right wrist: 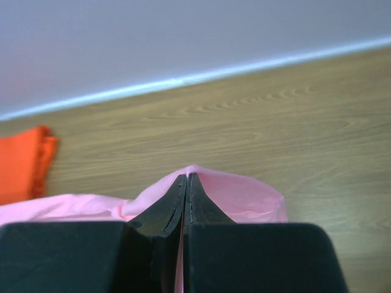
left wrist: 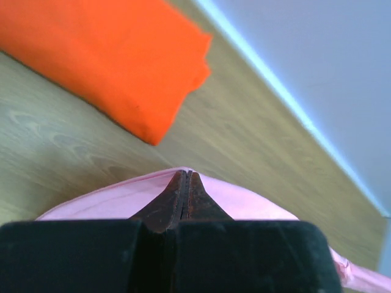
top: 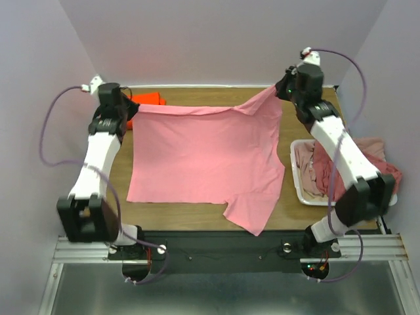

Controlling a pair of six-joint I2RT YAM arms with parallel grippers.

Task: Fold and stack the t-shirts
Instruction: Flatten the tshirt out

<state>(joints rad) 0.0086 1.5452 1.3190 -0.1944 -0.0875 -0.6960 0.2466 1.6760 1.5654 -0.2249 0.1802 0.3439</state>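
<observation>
A light pink short-sleeved cloth t-shirt (top: 203, 157) hung spread mid-frame above the wooden table (top: 292, 216). The left gripper (left wrist: 185, 178) and right gripper (right wrist: 186, 178) each pinched its upper edge, jaws clamped on the cloth. A folded bright orange t-shirt (left wrist: 110, 61) sat at upper left. Crumpled dusty-rose shirts (top: 321, 170), perhaps two, filled the white plastic tray (top: 296, 187) at right.

The spread t-shirt (top: 197, 157) is held up over the middle of the table (top: 295, 216). The folded t-shirt (top: 147, 100) lies at the far left. The tray (top: 295, 177) at the right holds crumpled t-shirts (top: 312, 167).
</observation>
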